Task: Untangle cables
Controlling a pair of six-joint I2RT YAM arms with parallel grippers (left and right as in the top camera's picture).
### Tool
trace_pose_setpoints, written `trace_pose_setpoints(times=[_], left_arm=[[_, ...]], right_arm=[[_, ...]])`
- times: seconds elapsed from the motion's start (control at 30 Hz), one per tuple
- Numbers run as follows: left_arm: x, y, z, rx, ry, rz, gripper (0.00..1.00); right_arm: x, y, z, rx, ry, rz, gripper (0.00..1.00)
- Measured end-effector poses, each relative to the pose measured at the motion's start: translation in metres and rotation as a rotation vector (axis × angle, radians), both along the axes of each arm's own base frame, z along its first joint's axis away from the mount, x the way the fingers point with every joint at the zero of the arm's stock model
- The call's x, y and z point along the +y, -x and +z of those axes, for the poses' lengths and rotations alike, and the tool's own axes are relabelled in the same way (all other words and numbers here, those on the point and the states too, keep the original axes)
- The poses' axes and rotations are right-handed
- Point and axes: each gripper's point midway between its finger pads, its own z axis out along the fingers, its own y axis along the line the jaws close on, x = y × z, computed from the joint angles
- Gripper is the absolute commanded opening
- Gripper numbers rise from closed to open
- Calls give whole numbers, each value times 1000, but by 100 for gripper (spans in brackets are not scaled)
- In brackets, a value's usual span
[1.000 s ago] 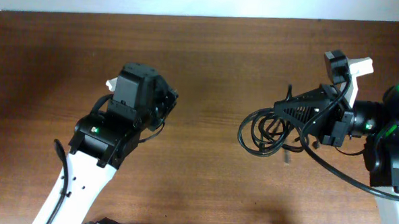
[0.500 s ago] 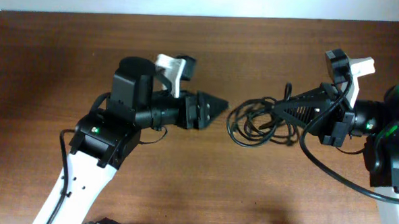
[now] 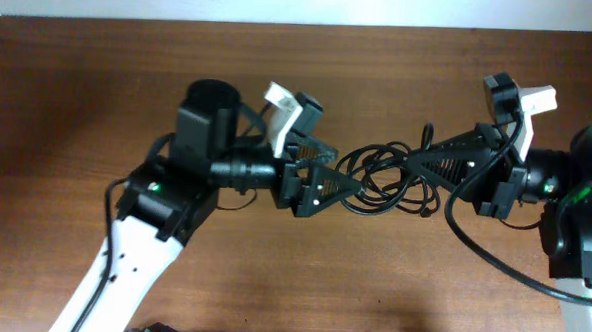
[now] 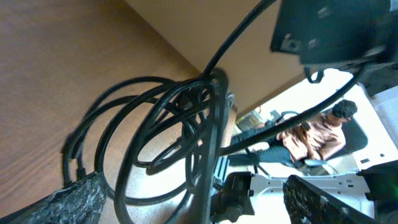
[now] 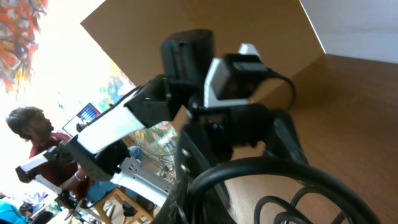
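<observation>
Cables [image 3: 385,180] hang in one tangled bundle of black loops between my two end effectors, over the middle of the brown worktop [image 3: 100,77]. My right end effector [image 3: 413,163] is closed tight on the right side of the bundle, its narrow tip pinching the cords where several loops gather. My left end effector [image 3: 348,170] stands wide. One side points toward the far edge of the worktop and the other toward the near edge, and the leftmost loops reach into the gap between them (I can make out nothing pressing on a cord there). From my left wrist, the cables [image 4: 155,124] fill the middle of the view just ahead of my spread fingers [image 4: 74,199], fanning out from a crowded crossing near the top. From my right wrist, a few thick curves of cord sweep along the bottom, with my left arm [image 5: 205,81] facing me just beyond. Whether the lowest loops touch the worktop I cannot tell.
</observation>
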Motion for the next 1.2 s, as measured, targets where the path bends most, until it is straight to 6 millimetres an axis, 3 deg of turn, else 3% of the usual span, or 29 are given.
trace_pose_setpoints(times=[0.2, 0.4, 0.43, 0.57, 0.63, 0.97, 1.07, 1.2], left_arm=[[-15, -12, -9, -20, 28, -62, 84], [-37, 3, -6, -45, 66, -168, 84], [-41, 5, -6, -50, 70, -185, 79], [-55, 11, -9, -67, 82, -233, 38], [-56, 11, -10, -67, 84, -236, 2], [-52, 4, -6, -46, 95, -208, 0], [-44, -9, 12, -92, 154, -189, 0], [-33, -8, 37, -153, 219, -210, 0]], right_arm=[[1, 13, 7, -38, 2, 3, 4], [1, 13, 7, -39, 2, 3, 4], [1, 13, 7, -40, 2, 3, 4], [1, 13, 7, -39, 2, 3, 4], [1, 13, 7, -38, 2, 3, 4], [1, 13, 7, -32, 2, 3, 4], [1, 12, 6, -31, 2, 4, 4], [0, 3, 1, -8, 0, 4, 4]])
